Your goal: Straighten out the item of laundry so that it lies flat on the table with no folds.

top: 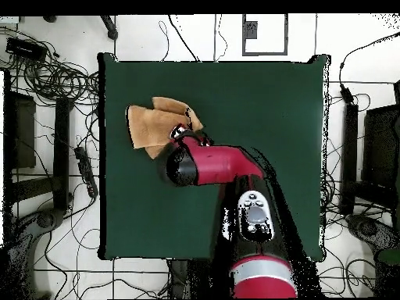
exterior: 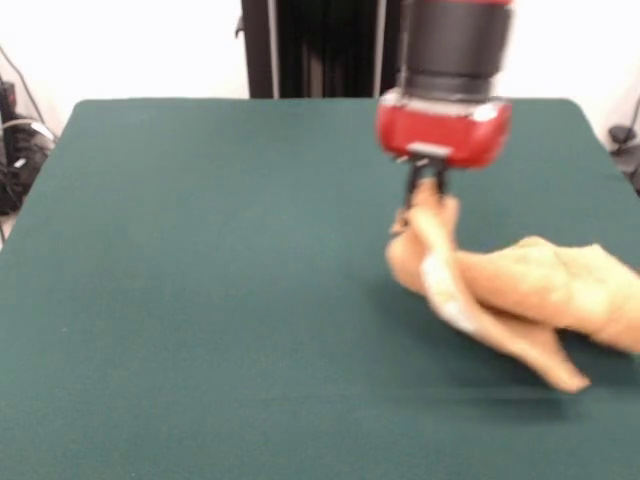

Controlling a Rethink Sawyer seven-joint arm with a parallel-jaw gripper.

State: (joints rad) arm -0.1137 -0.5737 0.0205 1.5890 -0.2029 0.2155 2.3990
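Note:
The item of laundry (exterior: 540, 290) is an orange-tan washcloth, bunched and folded, at the right of the dark green table (exterior: 200, 280) in the front view. One corner of it is lifted up into my gripper (exterior: 426, 197), which is shut on it just below the red wrist; the rest trails down to the right onto the table. A pale band shows along a fold. From overhead, the washcloth (top: 152, 125) lies crumpled near the table's (top: 266, 101) left edge, partly hidden under the arm, where the gripper (top: 186, 130) sits.
Cables and black equipment (top: 47, 78) lie on the floor around the table. The washcloth's right end reaches the right edge of the front view.

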